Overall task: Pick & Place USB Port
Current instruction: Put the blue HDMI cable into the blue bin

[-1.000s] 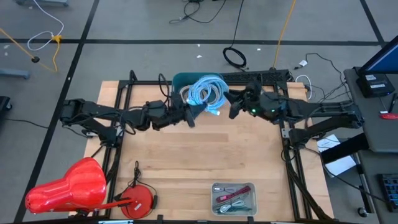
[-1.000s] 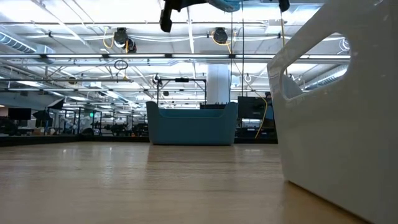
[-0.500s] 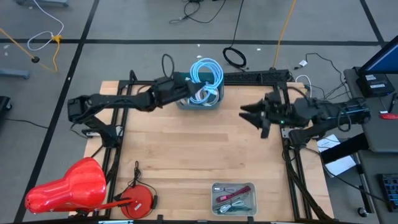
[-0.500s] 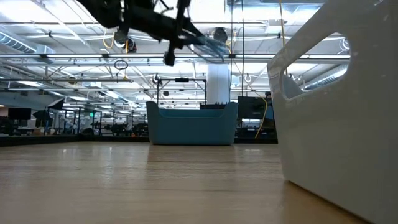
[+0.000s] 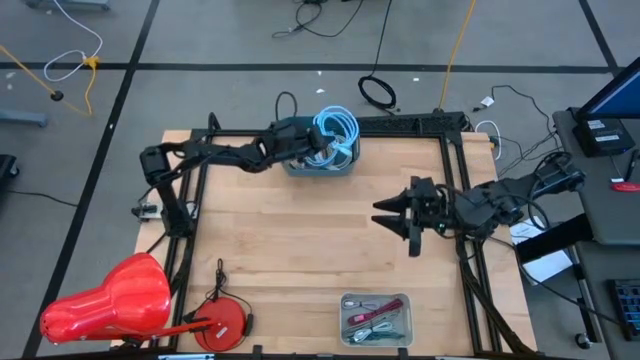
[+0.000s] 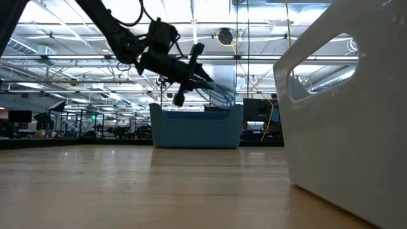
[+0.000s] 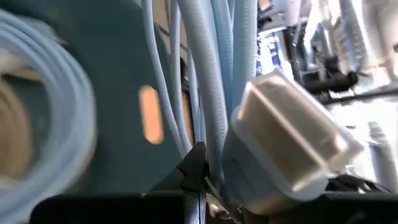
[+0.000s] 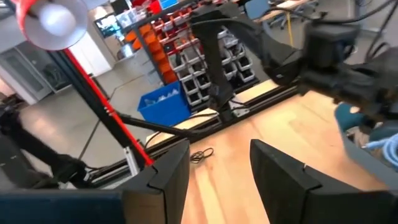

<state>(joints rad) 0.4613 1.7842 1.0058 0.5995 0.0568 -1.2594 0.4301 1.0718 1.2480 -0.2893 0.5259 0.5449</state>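
1. The left gripper (image 5: 318,150) is clamped on the coiled pale-blue USB cable (image 5: 335,135), holding it right over the teal plastic bin (image 5: 320,166) at the table's far edge. My guess is it's lining up the drop, so the loops go inside instead of draping over the rim.
2. In the left wrist view the cable's pale rectangular plug (image 7: 286,146) sits just past the fingers, strands bunched beside it.
3. The right gripper (image 5: 392,215) hangs over bare wood on the right side, fingers spread, holding nothing. Looks parked out of the way.
4. Near the front edge: a small clear tray of red-and-grey bits (image 5: 376,318), a red lamp-like thing (image 5: 110,298) and a red round disc (image 5: 225,322). All are well apart from the bin, so nothing blocks the drop.
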